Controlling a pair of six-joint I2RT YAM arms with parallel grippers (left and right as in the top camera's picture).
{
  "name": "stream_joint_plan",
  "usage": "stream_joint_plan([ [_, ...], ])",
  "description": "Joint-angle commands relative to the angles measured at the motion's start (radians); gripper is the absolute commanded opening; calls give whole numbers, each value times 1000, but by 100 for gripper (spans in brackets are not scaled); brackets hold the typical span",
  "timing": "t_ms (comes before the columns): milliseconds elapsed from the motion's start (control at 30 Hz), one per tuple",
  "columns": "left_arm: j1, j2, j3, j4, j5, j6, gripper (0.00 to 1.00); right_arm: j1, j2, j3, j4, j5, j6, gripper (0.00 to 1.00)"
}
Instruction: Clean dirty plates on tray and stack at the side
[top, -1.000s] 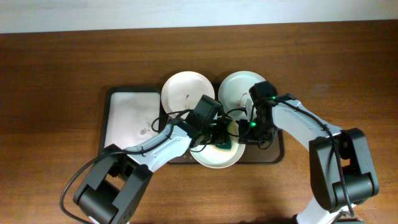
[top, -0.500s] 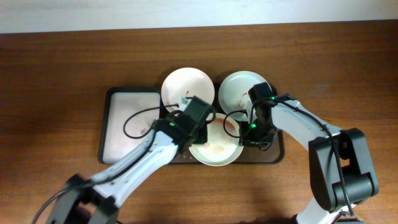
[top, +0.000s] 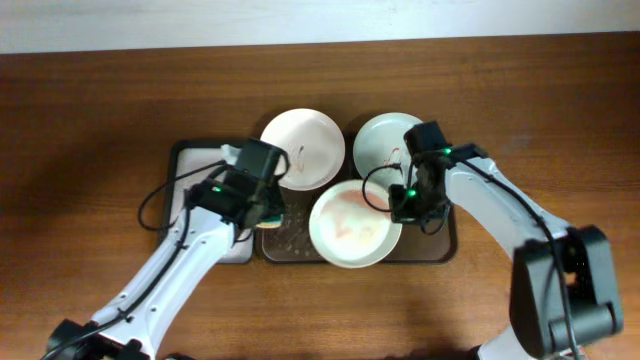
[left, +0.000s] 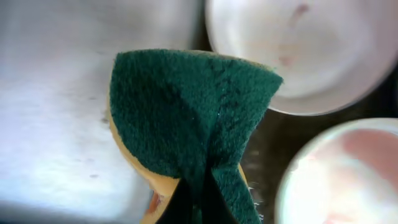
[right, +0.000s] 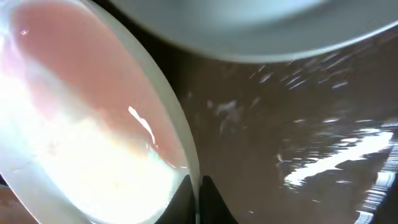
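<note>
Two plates lie on the dark brown tray (top: 290, 242), and a third is being lifted off it. The back left plate (top: 302, 148) and the back right plate (top: 380, 143) each carry a small red-brown stain. The front plate (top: 350, 225) has a pink smear across its inside. My right gripper (top: 398, 205) is shut on the front plate's right rim, seen close in the right wrist view (right: 81, 124) between the fingers (right: 198, 199). My left gripper (top: 268, 212) is shut on a green and yellow sponge (left: 193, 118) and holds it over the seam between the two trays, left of the front plate (left: 342, 174).
A smaller black-rimmed tray with a white inside (top: 195, 190) lies against the brown tray's left side; it also shows in the left wrist view (left: 56, 93). The wet brown tray surface (right: 298, 124) shows to the right of the held plate. A brown wooden table surrounds the trays.
My left arm has swung left with the sponge, off the front plate to the seam between the trays. The front plate now shows a pink smear. The right gripper stays on its rim.
</note>
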Motion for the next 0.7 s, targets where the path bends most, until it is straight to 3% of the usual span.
stream_joint_plan([
  [0,111,-21,2,8,39,159,0,45,-130,44,-4,234,-27,4],
  [100,275,-11,2,23,187,386,0,163,-201,45,31,534,-27,4],
  [200,344,36,2,23,189,400,0,290,-206,63,82,702,-43,4],
  [333,345,113,2,50,189,400,0,517,-206,66,132,1117,-73,4],
  [433,345,126,2,54,189,399,0,616,-206,66,173,1318,-118,4],
  [667,345,126,2,53,189,399,0,624,-206,66,203,1348,-105,4],
])
